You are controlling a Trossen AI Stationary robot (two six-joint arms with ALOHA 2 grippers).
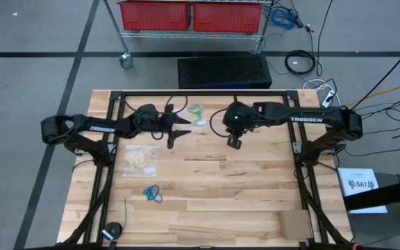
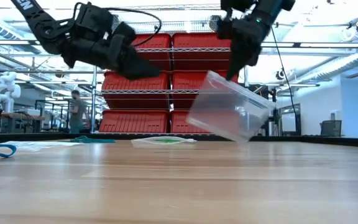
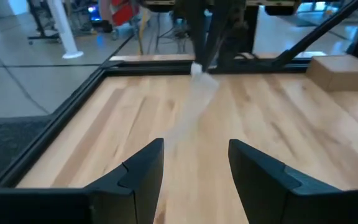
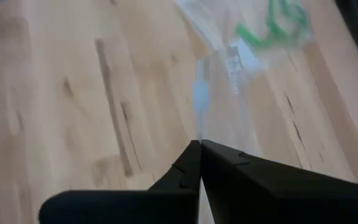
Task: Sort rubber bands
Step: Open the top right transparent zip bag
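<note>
**Clear bag lifted, bands still on the table**

High view: right gripper [image 1: 234,142] at centre, left gripper [image 1: 179,134] left of it; blue rubber bands [image 1: 152,192] lower left, green rubber bands [image 1: 196,111] upper centre.

Low view: empty clear zip bag [image 2: 229,107] hanging tilted above table [image 2: 185,186], right of centre.

Left wrist view: fingers [image 3: 138,171] spread apart, holding nothing.

Right wrist view: fingers [image 4: 229,171] pinched together on the bag's edge.
</note>
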